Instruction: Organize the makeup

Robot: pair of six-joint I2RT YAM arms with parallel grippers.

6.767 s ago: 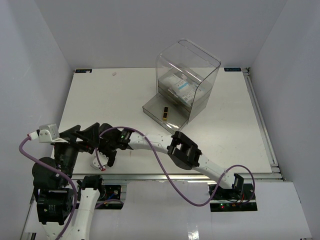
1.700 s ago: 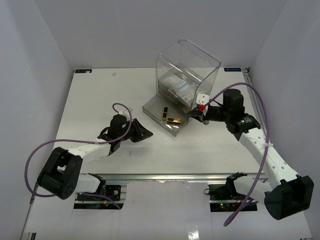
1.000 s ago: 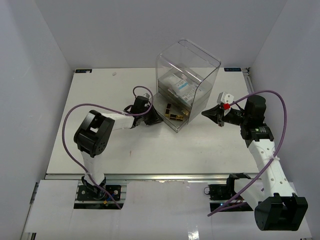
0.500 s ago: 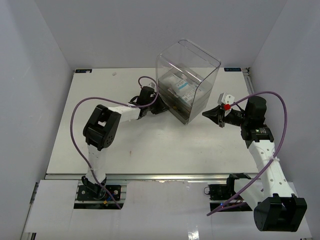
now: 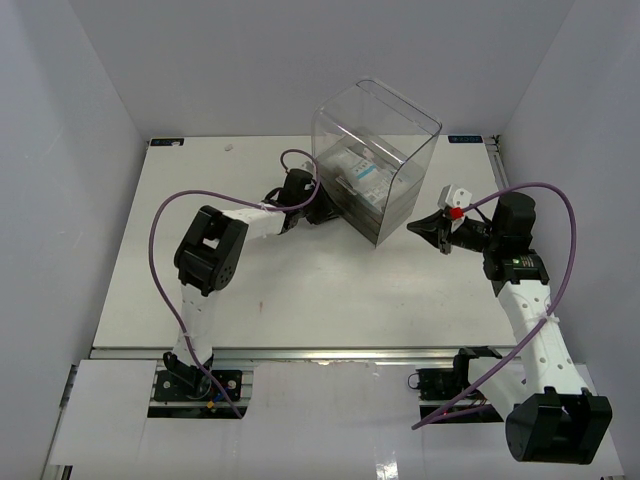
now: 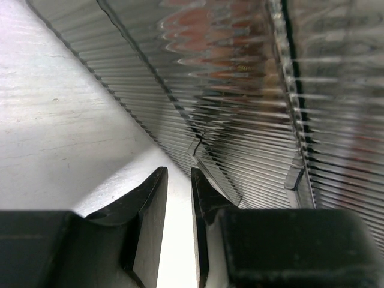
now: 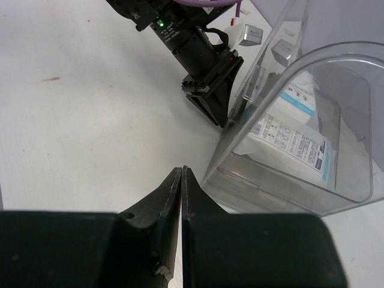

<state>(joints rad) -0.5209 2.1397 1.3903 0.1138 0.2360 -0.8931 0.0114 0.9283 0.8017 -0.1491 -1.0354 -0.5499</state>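
**Makeup sachets (image 5: 362,178) stowed in the clear drawer box (image 5: 400,120); drawer looks all but shut**

We can name only the white-and-blue sachets with confidence. They lie stacked on the upper level inside the box. Lower down, behind the ribbed drawer front (image 6: 240,108), we see warm reddish-gold blurs that we cannot identify. From above, the drawer looks pushed in, flush with the box's lower front edge.

The left gripper (image 6: 178,173) sits at the box's front-left corner, low over the table (image 5: 240,290). Its fingers are a narrow slit apart with nothing between them. We cannot tell whether a tip touches the drawer front. The right gripper (image 7: 181,171) hangs just beside the box's right side, apart from it, with its fingers pressed together and empty.

We judge the step in hand to be closing the drawer on the stowed items, and it looks about finished. We see no makeup on the table around the box. As we read it, the next move calls for backing the left arm straight away from the box without dragging it along. After that comes a check that the drawer is seated.
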